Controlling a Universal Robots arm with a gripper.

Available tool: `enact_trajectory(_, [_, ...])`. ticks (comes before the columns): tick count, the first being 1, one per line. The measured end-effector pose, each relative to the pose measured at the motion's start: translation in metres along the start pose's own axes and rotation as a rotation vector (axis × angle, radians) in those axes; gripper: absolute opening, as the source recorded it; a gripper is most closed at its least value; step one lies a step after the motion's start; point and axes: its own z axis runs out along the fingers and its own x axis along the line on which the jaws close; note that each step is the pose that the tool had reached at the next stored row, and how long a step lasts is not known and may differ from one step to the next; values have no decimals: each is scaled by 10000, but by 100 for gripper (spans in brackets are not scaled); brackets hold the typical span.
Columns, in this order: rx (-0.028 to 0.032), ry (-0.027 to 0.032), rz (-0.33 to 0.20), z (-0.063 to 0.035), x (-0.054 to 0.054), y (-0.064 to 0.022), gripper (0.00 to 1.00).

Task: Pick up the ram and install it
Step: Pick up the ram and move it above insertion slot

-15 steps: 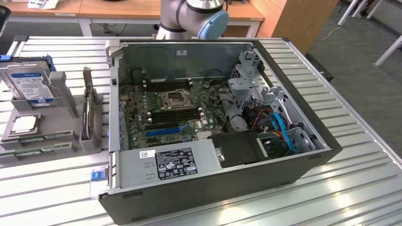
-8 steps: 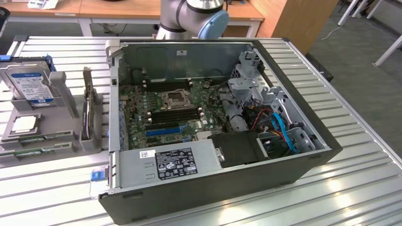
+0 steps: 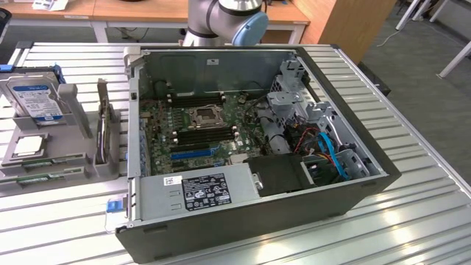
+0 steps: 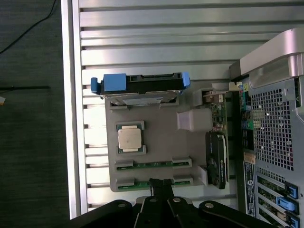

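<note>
Two green ram sticks lie side by side in slots of the grey holder tray [image 4: 159,128]. One ram stick [image 4: 154,164] [image 3: 46,162] lies nearer the tray's middle, and the other ram stick [image 4: 137,184] [image 3: 35,179] sits by the tray's edge. My gripper [image 4: 161,182] hangs high above the tray, its black fingers shut together with nothing between them. Their tips line up over the outer stick. The open computer case [image 3: 353,165] lies on its side, with the motherboard's black memory slots [image 3: 202,132] showing beside the processor socket [image 3: 204,116].
The tray also holds a hard drive [image 3: 33,99] with blue rails [image 4: 114,81], a square silver processor chip [image 4: 130,140] and an upright dark card [image 4: 216,159]. The tray and case rest on a slatted metal table [image 3: 412,210]. The arm's base [image 3: 220,22] stands behind the case.
</note>
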Motion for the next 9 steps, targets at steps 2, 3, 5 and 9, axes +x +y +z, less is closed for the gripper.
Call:
enact_trajectory(2, [0,-1,1,0,0,0,10])
enact_trajectory(3, [0,0,0,0,0,0,10])
enact_trajectory(5, [0,0,-18,0,0,0,10])
enact_trajectory(9, [-5,10,-214,0,0,0,10])
